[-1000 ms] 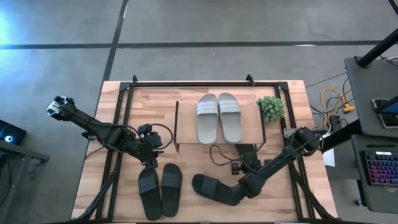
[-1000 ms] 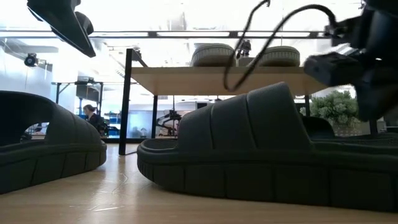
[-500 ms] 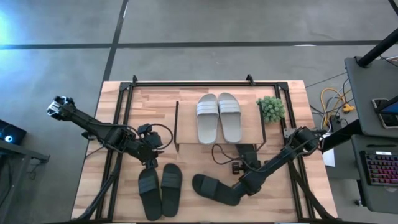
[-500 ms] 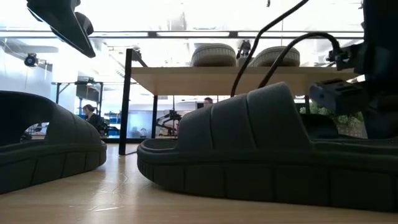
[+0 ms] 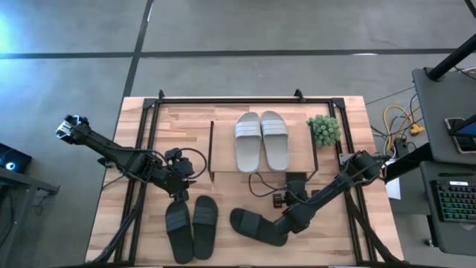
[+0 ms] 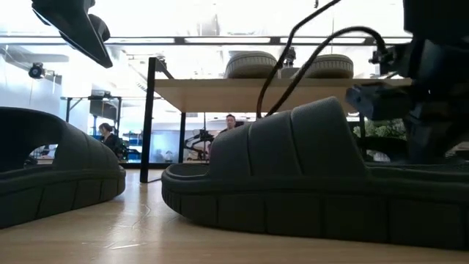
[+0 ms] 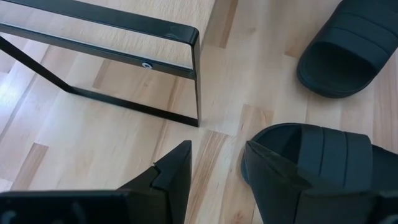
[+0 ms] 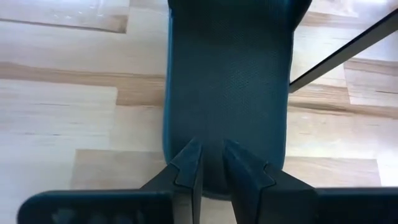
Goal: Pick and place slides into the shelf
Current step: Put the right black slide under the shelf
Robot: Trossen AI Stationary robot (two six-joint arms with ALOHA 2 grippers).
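Observation:
The light grey-white pair (image 5: 262,141) lies side by side on the top board of the shelf (image 5: 223,151). A black pair (image 5: 192,225) rests sole-down on the table near the front. A third black slide (image 5: 254,225) lies to their right; the fourth black one does not show plainly. My right gripper (image 8: 211,155) is low over that third slide's heel end (image 8: 227,81), its fingers only a narrow gap apart. My left gripper (image 7: 214,163) hangs open in the air above the table (image 5: 178,192), between the shelf's left frame (image 7: 194,74) and the black pair's toes (image 7: 311,158). My right gripper points down over the heel end of the black slide's footbed (image 8: 214,134), fingers lying along the slide. I cannot tell whether the fingertips touch the footbed. The slide lies flat on the table.
A small potted plant (image 5: 324,129) stands at the shelf's right end. Black frame rails (image 5: 141,149) run along the table's left, right and far sides. A loose cable (image 5: 262,184) loops by the right arm. People move in the room beyond (image 6: 231,121).
My right gripper has edged a little toward the table's left along the black slide and dropped lower over its heel. The slide has stayed put.

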